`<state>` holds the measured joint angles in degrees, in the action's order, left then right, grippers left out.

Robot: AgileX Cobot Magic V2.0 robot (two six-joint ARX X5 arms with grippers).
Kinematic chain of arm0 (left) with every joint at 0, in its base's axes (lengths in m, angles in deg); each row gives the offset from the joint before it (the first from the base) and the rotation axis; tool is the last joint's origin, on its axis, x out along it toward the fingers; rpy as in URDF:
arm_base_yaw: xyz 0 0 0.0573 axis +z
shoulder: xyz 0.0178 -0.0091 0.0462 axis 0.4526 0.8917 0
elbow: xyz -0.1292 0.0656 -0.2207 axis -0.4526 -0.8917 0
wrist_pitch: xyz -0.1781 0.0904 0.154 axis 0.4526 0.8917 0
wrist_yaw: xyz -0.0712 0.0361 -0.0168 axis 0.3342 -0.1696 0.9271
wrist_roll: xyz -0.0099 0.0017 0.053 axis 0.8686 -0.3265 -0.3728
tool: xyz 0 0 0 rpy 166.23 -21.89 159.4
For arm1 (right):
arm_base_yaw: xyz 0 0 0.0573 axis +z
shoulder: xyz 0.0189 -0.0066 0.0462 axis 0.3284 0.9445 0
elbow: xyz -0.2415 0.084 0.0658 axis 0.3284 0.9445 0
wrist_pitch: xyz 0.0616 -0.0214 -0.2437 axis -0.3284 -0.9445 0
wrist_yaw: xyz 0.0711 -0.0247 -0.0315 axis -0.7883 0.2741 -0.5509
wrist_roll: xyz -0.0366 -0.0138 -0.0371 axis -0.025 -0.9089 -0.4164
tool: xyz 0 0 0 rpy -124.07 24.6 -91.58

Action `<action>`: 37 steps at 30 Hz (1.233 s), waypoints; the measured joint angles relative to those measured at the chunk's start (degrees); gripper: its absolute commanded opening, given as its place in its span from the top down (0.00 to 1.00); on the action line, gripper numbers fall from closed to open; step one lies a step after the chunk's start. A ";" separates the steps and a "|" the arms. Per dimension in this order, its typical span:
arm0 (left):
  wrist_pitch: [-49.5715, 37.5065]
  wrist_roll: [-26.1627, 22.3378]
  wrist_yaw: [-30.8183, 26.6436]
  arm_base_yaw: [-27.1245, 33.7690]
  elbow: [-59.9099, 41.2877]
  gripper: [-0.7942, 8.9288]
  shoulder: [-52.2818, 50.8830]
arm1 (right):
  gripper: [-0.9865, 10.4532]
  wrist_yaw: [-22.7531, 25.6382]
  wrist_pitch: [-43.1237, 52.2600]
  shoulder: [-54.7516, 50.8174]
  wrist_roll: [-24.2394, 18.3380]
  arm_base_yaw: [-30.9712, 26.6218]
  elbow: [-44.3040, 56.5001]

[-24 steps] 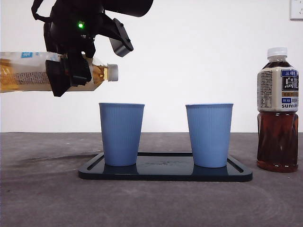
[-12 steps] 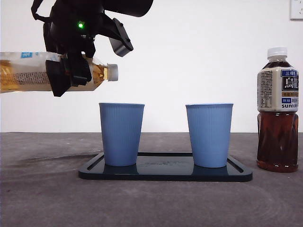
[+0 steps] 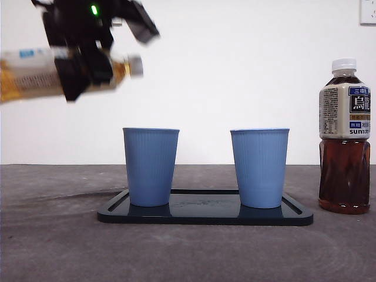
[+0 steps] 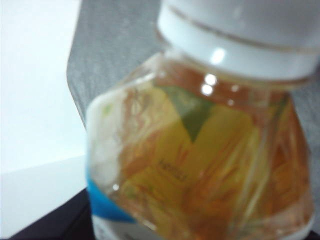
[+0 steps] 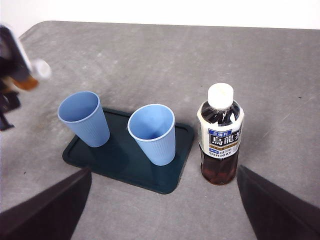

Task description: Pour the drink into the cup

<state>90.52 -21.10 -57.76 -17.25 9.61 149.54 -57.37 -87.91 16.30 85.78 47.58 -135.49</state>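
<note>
Front view shows a dark tray (image 3: pixel 205 214) around the middle of the desk, carrying two blue cups, the left cup (image 3: pixel 150 167) and the right cup (image 3: pixel 259 168), both upright and apart. Just beside the tray, toward the desk's right edge, stands a capped dark tea bottle (image 3: pixel 345 136). High over the left side, the left gripper (image 3: pixel 82 73) is clenched on a capped amber drink bottle (image 3: pixel 35 75) lying roughly level, cap toward the cups. The right gripper (image 5: pixel 160 210) hangs above the table, jaws spread wide, grasping nothing.
</note>
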 measured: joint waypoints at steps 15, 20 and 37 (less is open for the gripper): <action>-5.70 18.38 17.81 2.78 0.11 0.73 -19.50 | 0.51 0.02 -0.42 0.00 0.00 0.00 0.00; -13.70 19.50 17.81 5.49 -5.81 0.73 -26.05 | 0.51 0.02 -0.42 0.00 0.00 0.00 0.00; -60.43 21.68 30.86 16.61 -44.06 0.73 -31.52 | 0.51 1.84 1.62 0.00 0.00 0.00 0.00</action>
<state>30.09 0.58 -26.89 -0.64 -34.46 118.02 -55.54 -86.30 16.30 85.78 47.58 -135.49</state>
